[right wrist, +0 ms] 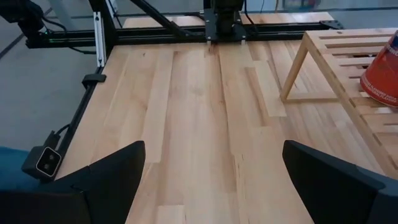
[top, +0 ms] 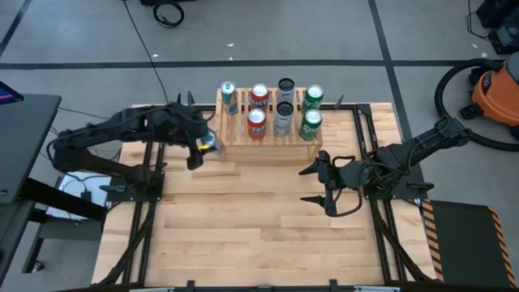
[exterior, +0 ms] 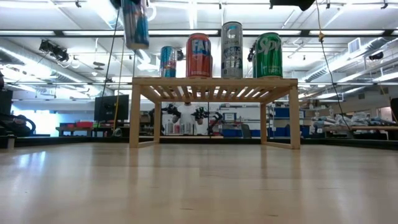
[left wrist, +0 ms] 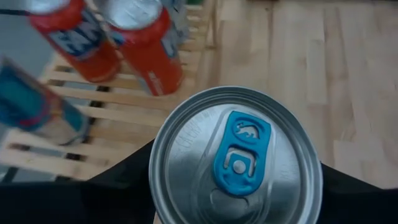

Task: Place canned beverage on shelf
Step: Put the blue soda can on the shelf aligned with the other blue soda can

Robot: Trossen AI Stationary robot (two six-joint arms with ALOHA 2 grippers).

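My left gripper (top: 203,148) is shut on a blue and silver can (top: 209,143) with a blue pull tab (left wrist: 241,152). It holds the can in the air off the shelf's left front corner. In the low view the can (exterior: 135,23) hangs higher than the shelf's top. The light wooden slatted shelf (top: 239,138) stands at the table's far middle on its legs (exterior: 135,115). Several upright cans stand on it, blue (top: 229,97), red (top: 256,122), silver (top: 282,118) and green (top: 310,124). My right gripper (top: 328,182) is open and empty, right of the table's middle. My left gripper pinches the can between its two fingers (left wrist: 115,186), which lie against opposite sides of the can's wall just below its top rim (left wrist: 163,134). The fingers come from above, pointing down. The can hangs upright, lifted clear of the table and the shelf.
Bare wooden table top (top: 243,227) lies in front of the shelf. Dark frame rails (top: 369,138) run along the table's left and right sides. An orange vacuum cleaner (top: 495,85) stands on the floor at the far right.
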